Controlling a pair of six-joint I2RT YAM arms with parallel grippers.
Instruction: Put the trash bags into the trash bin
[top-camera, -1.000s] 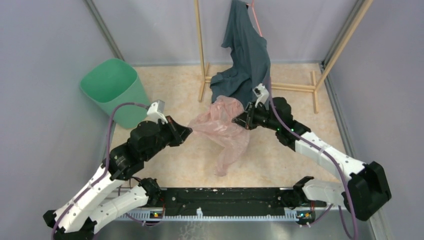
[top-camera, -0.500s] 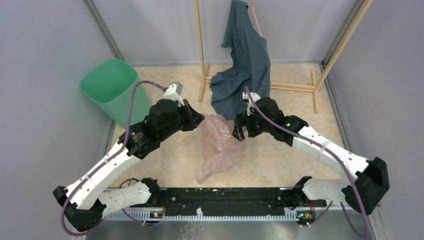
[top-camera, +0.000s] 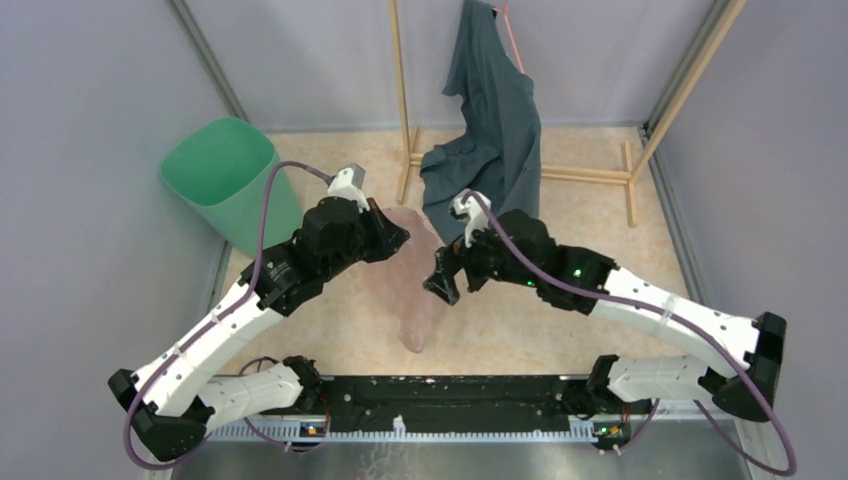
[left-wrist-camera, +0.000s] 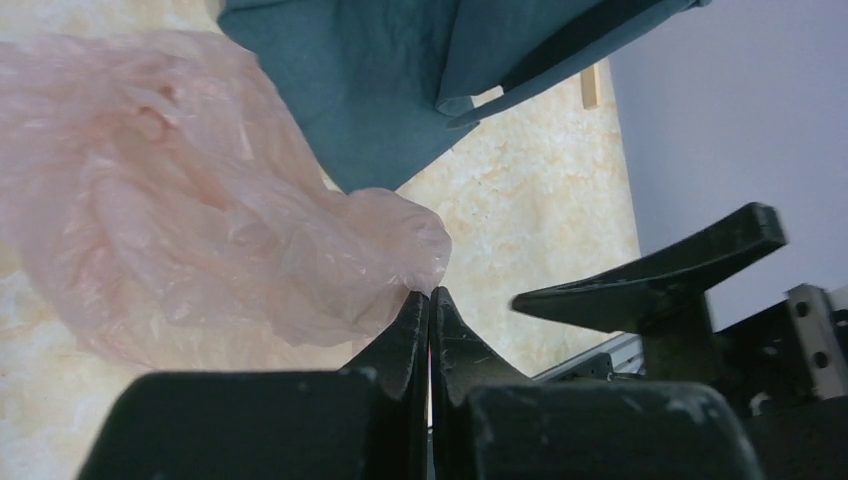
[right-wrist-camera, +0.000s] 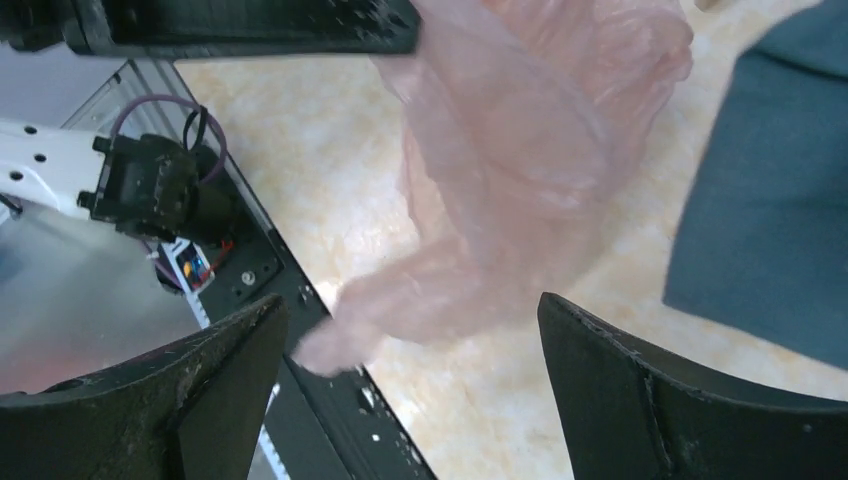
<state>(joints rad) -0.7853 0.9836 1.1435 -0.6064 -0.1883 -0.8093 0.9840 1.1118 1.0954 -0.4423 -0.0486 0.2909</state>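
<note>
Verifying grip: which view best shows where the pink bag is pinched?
Left wrist: the bag meets the shut left jaws' tips up close. Top external shows it hanging, the pinch itself hidden. Right wrist shows its crumpled body.

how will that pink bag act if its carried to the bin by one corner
Probably very floppy: the trash bag hangs crumpled and limp from the left claw, pinched by one edge. Likely very light, since the table shows through its thin film. It may swing and drape over the trash bin rim rather than drop in.
</note>
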